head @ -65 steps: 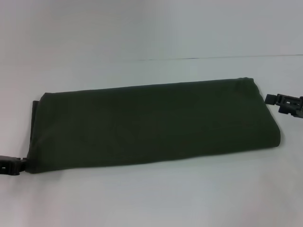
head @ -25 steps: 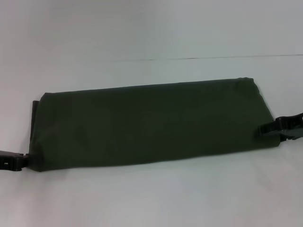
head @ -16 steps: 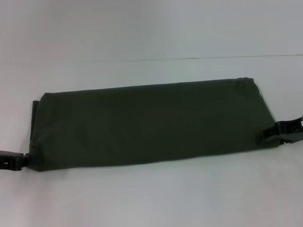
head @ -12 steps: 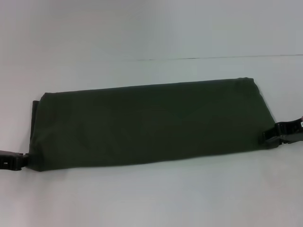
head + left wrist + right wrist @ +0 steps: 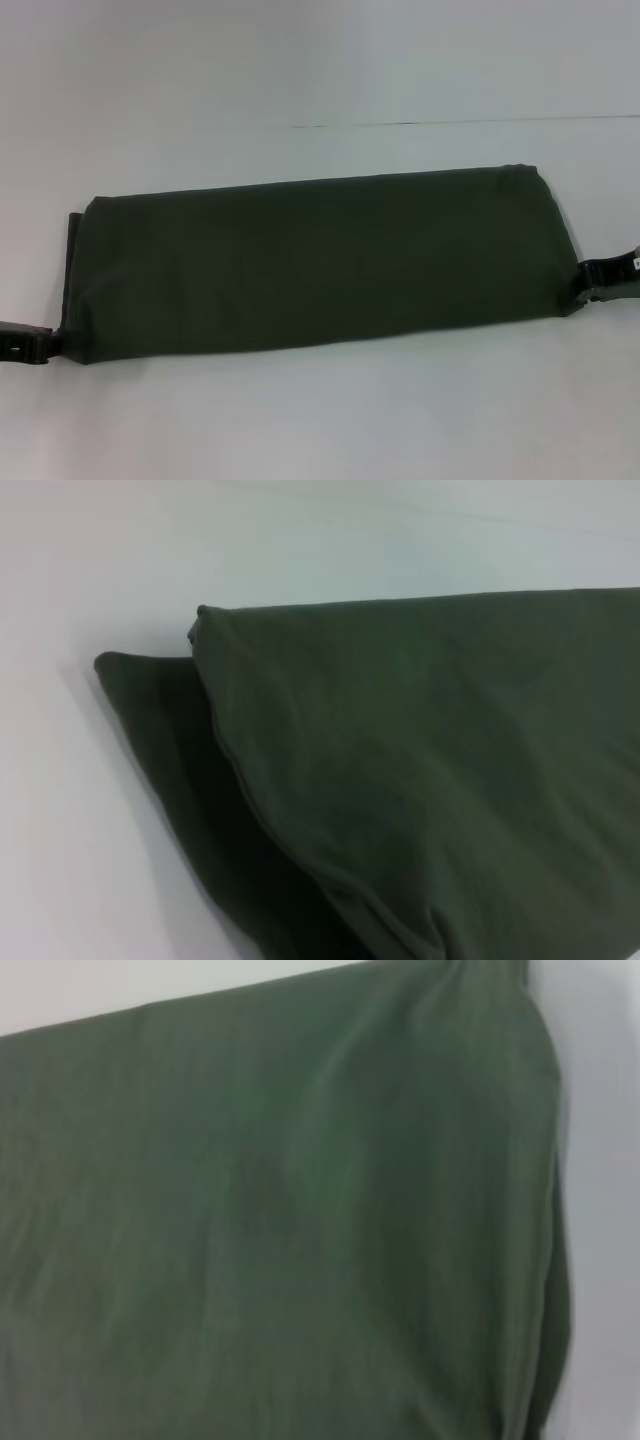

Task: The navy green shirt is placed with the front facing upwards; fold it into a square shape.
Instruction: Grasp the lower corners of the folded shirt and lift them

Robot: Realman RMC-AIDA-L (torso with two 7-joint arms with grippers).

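The navy green shirt [image 5: 320, 260] lies as a long band on the white table [image 5: 320, 420] — its long axis running gripper to gripper. Left gripper [image 5: 25, 343] and right gripper [image 5: 605, 280] touch opposite near corners; the left grips its corner; whether the right grips cannot be told.

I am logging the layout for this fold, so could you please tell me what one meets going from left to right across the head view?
Left gripper at the shirt's near left corner → navy green shirt, folded into a long band on the table → right gripper at the shirt's right end.
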